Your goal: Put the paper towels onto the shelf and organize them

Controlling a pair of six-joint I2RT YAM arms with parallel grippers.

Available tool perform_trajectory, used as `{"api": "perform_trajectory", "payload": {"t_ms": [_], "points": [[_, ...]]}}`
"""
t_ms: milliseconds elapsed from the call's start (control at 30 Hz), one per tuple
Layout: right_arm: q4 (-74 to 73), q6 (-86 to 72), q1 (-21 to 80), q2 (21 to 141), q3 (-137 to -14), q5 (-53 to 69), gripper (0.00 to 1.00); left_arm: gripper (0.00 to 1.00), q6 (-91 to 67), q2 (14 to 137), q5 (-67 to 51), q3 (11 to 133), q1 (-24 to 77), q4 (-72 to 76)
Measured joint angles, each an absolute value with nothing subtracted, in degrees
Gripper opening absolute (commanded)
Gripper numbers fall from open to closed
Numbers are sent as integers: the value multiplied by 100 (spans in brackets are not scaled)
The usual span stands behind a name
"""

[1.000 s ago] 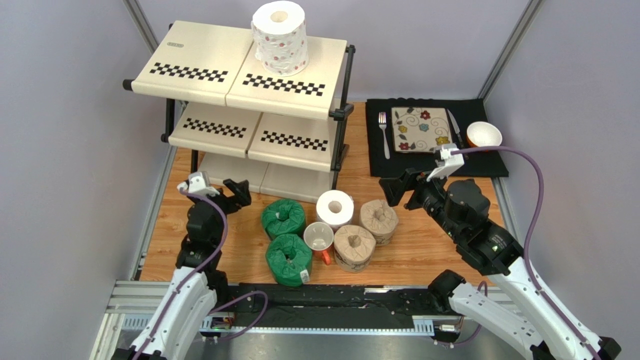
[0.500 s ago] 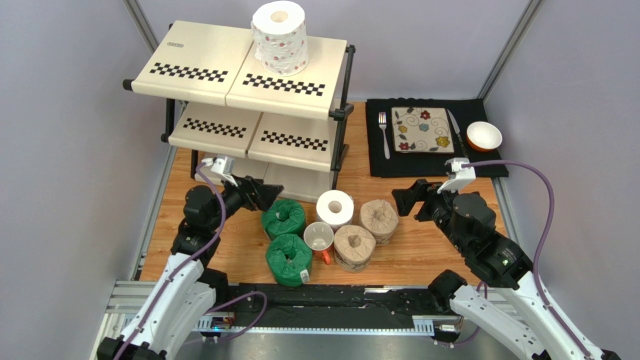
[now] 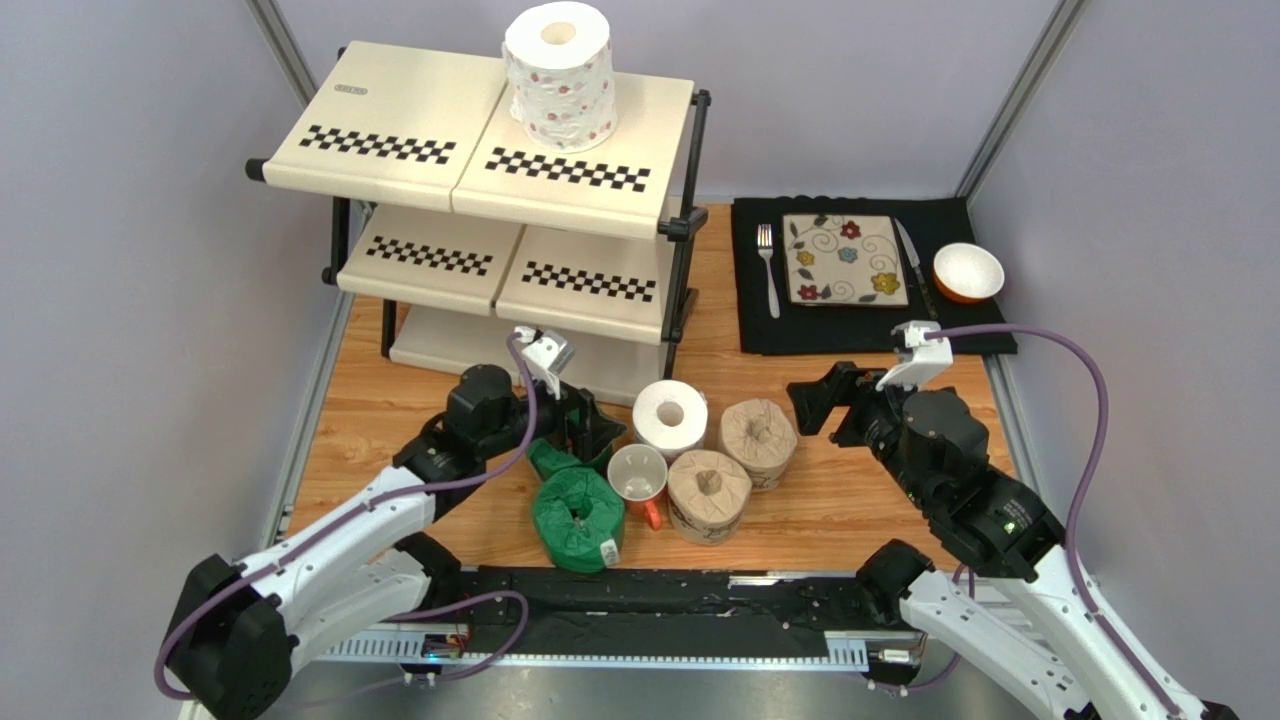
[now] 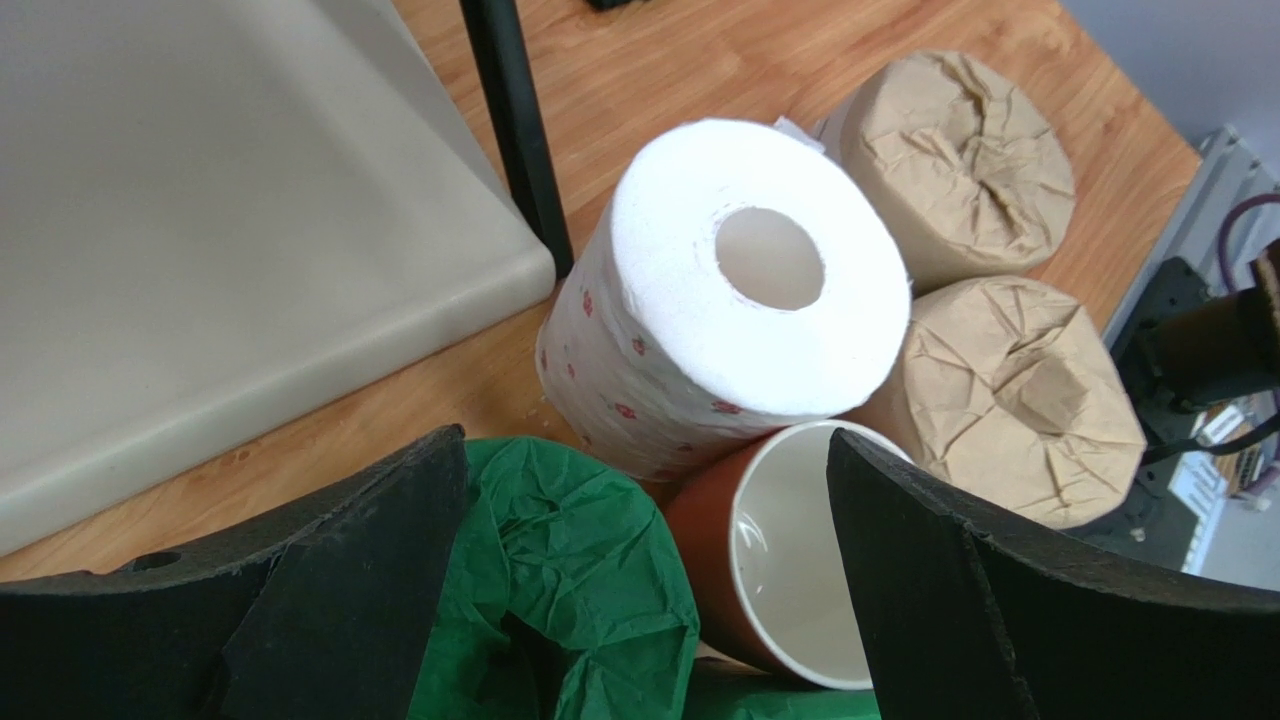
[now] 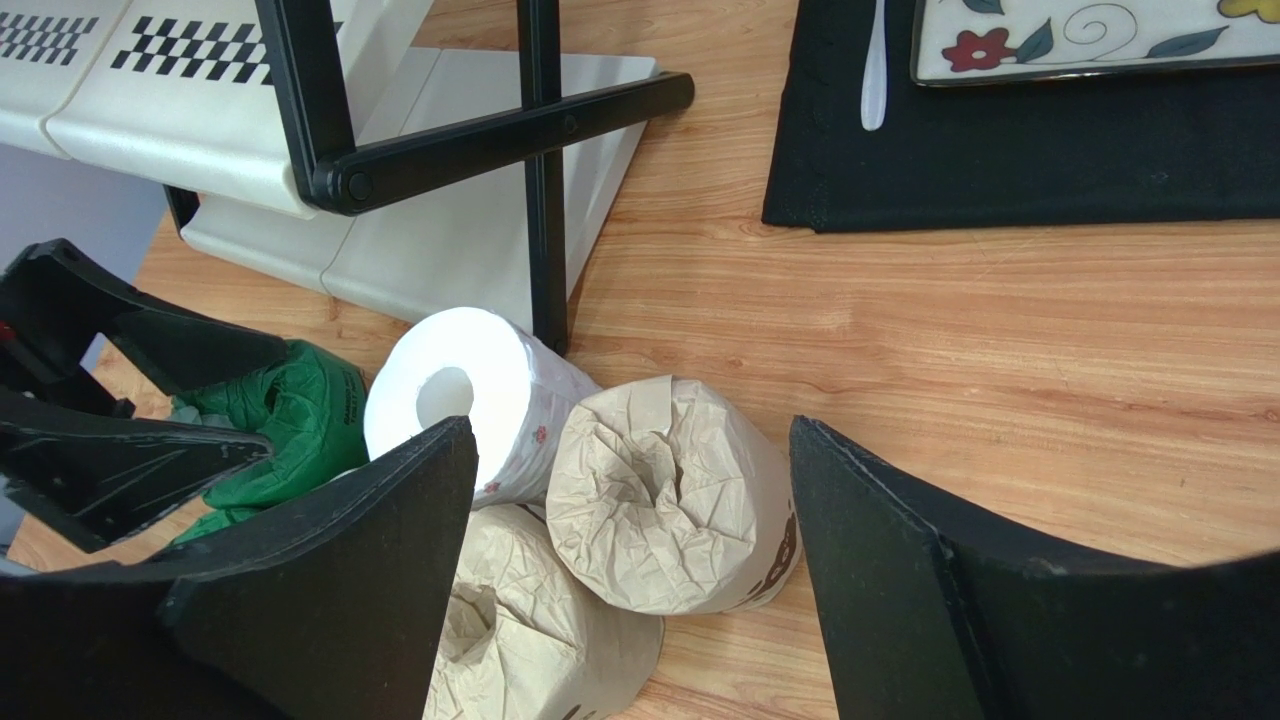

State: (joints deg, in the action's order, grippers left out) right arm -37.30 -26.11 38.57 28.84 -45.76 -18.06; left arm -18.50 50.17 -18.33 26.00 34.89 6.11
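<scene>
The shelf [image 3: 394,114] stands at the back left with one floral white roll [image 3: 558,72] on its top tier. On the table stand a second floral roll [image 3: 670,416], two tan rolls [image 3: 759,437] [image 3: 708,495] and two green rolls [image 3: 577,519] [image 4: 556,578]. My left gripper [image 3: 586,431] is open and low over the far green roll, its jaws straddling that roll and the mug [image 4: 789,548]. My right gripper [image 3: 824,402] is open and empty, hovering just right of the far tan roll [image 5: 669,495], which shows between its fingers.
A red mug with a white inside and a red handle [image 3: 640,477] sits among the rolls. A black placemat [image 3: 962,225] at the back right holds a floral plate [image 3: 849,258], a fork [image 3: 766,267] and an orange bowl [image 3: 968,272]. A black shelf post [image 4: 516,128] stands just behind the table's floral roll.
My left arm swung right from beside the shelf's left legs to the far green roll. My right gripper dropped slightly toward the tan rolls, then held still.
</scene>
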Motion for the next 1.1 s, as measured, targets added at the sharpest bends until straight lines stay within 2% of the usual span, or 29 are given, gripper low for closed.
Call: {"api": "perform_trajectory", "payload": {"t_ms": [533, 1100], "points": [[-4047, -2720, 3857, 2670, -4576, -1959, 80, 98, -1549, 6517, -1070, 3358, 4110, 1315], [-4182, -2722, 3857, 2574, -4576, -2073, 80, 96, -1011, 7502, -95, 3826, 4668, 1135]]}}
